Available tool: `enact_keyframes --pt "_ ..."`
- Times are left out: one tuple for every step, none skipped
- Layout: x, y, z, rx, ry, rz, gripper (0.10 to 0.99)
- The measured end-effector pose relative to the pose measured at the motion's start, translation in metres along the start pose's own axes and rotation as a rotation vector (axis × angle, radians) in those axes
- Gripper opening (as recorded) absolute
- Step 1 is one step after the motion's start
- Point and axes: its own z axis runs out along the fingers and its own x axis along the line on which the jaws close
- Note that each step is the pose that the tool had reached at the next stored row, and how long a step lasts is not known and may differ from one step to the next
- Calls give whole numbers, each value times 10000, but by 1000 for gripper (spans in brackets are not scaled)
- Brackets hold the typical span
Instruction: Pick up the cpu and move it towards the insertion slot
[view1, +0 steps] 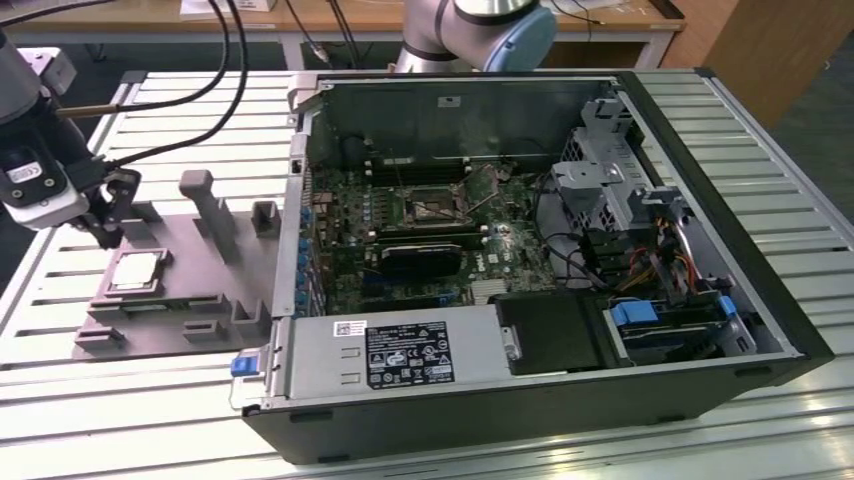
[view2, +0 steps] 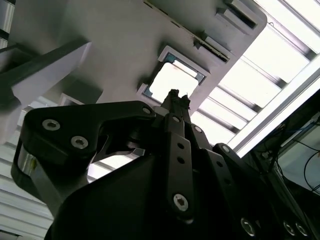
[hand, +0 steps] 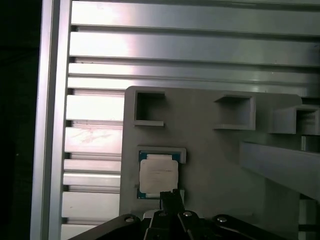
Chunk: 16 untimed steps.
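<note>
The gripper (view2: 175, 100), clenched on nothing, hangs just above the grey fixture plate (hand: 215, 165), where the cpu (hand: 156, 174) lies in a recess. Well apart from that plate, the insertion slot (view1: 430, 207) sits inside the open computer case (view1: 641, 405), whose white label (view1: 406, 353) is unreadable.

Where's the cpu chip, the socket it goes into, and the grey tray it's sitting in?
cpu (hand: 156, 174), first wrist view, middle of its silver top.
insertion slot (view1: 430, 208), exterior view, middle of the socket.
grey tray (hand: 212, 162), first wrist view, bare flat surface.
</note>
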Motion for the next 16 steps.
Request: enact_keyframes --pt "13 0 14 0 -21 0 102" --pt "27 -1 28 1 -43 -2 102" --pt "41 -2 41 2 -65 -3 102" --pt "55 -4 55 2 -92 -3 102" --pt "63 -6 67 3 -118 -4 102" --pt "70 -9 82 2 -140 -6 102" --pt "76 -9 98 2 -162 -6 102" --pt "82 -10 115 3 -177 -6 102" --pt "87 -10 135 2 -192 -7 102" --pt "88 -12 152 3 -198 -8 102" --pt "89 -12 170 4 -199 -7 102" --pt "89 -13 188 4 -200 -4 102" --pt "90 -13 206 4 -201 2 102" --pt "90 -14 224 5 -202 9 102" --pt "90 -14 241 6 -203 18 102" --pt "90 -15 260 6 -205 33 102"
